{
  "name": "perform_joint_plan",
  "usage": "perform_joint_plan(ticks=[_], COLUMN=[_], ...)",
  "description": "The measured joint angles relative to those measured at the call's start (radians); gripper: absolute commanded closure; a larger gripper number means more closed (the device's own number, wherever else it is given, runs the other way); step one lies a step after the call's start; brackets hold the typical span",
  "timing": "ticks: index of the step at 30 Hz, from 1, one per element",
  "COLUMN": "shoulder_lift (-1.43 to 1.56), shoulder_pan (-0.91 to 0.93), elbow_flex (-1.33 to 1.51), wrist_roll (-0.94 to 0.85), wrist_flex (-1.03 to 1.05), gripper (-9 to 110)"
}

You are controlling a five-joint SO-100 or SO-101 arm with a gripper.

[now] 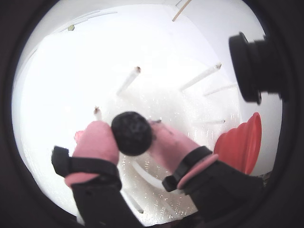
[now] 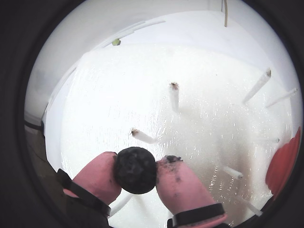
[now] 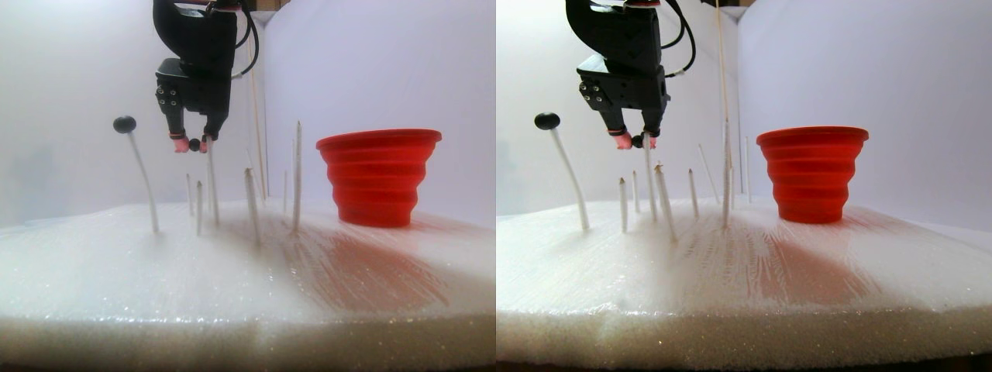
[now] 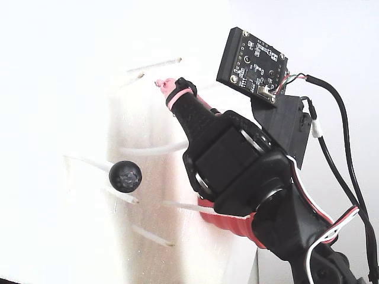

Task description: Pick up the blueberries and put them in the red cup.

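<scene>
White foam [image 3: 232, 271] carries thin sticks [image 3: 252, 198] and the cup [image 3: 377, 177]; above it, a blueberry [image 1: 132, 133] is pinched between the gripper [image 1: 133, 135] jaws.

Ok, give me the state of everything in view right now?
gripper: shut on a blueberry, raised above the sticks
held blueberry: pinched between the pink fingertips
other blueberry: on its stick tip
white sticks: upright in foam, tips bare
red cup: upright, contents hidden

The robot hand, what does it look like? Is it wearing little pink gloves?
Sort of! The gripper has two fingertips in pink covers, held on by black bands. The arm is chunky black plastic, carrying a black circuit board and black, red and white cables.
</scene>
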Motion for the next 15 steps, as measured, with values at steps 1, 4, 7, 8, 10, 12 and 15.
perform_joint_plan(ticks=[1,4,7,8,10,12,15], shoulder_lift=[0.008,0.031,0.051,0.057,0.067,0.075,0.077], shoulder_pan=[0.003,0.014,0.025,0.025,0.028,0.035,0.061], elbow_flex=[0.0,0.002,0.002,0.006,0.02,0.029,0.031], wrist_roll=[-0.005,-0.015,-0.023,-0.025,-0.025,-0.031,-0.043], wrist_flex=[0.009,0.031,0.035,0.04,0.046,0.051,0.057], gripper=[90,90,90,90,90,90,90])
